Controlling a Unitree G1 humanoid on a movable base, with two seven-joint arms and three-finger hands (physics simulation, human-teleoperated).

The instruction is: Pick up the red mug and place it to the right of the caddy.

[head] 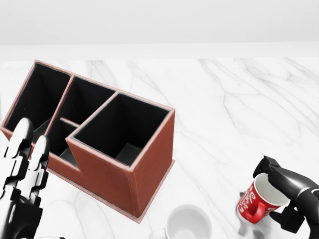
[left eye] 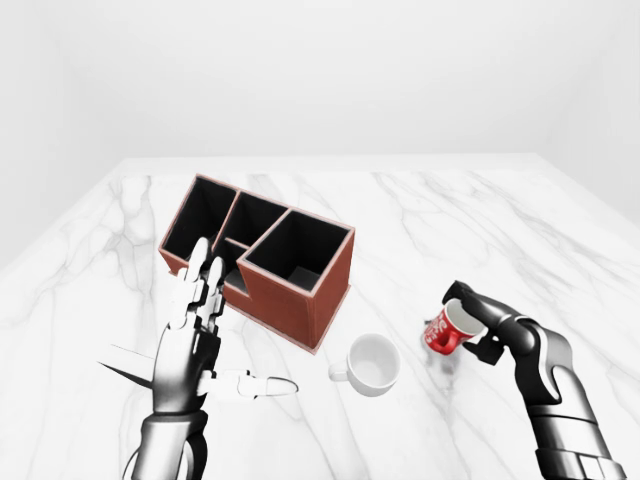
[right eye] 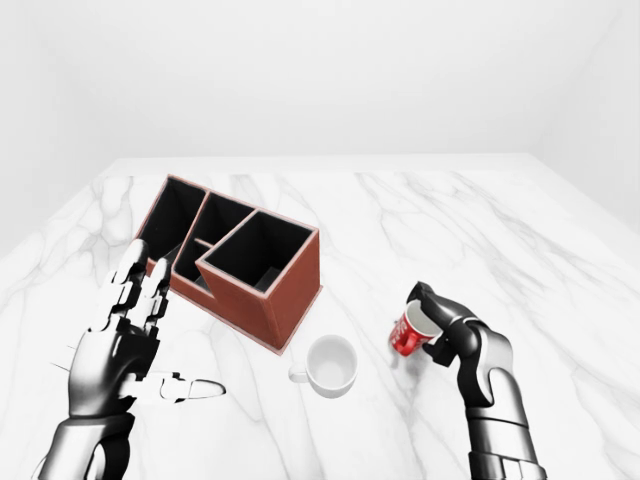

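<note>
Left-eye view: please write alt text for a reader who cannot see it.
The right robot hand grips a tilted red mug right of a brown caddy on a marble table. A white mug stands between; the left robot hand is open.

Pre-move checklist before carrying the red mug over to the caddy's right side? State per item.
1. Right hand closed round the red mug: ok, fingers pinch its rim.
2. Mug clear of the table: cannot tell; it is tilted with a shadow beneath, contact unclear.
3. Mug upright: not ok, it leans with its mouth toward the head view's upper right.
4. Spot to the right of the caddy: ok, bare marble beside its right wall.
5. White mug out of the path: not ok, it sits between the caddy and the red mug, low in the head view.
6. Left hand out of the way: ok, open, in front of the caddy's left part.
</note>
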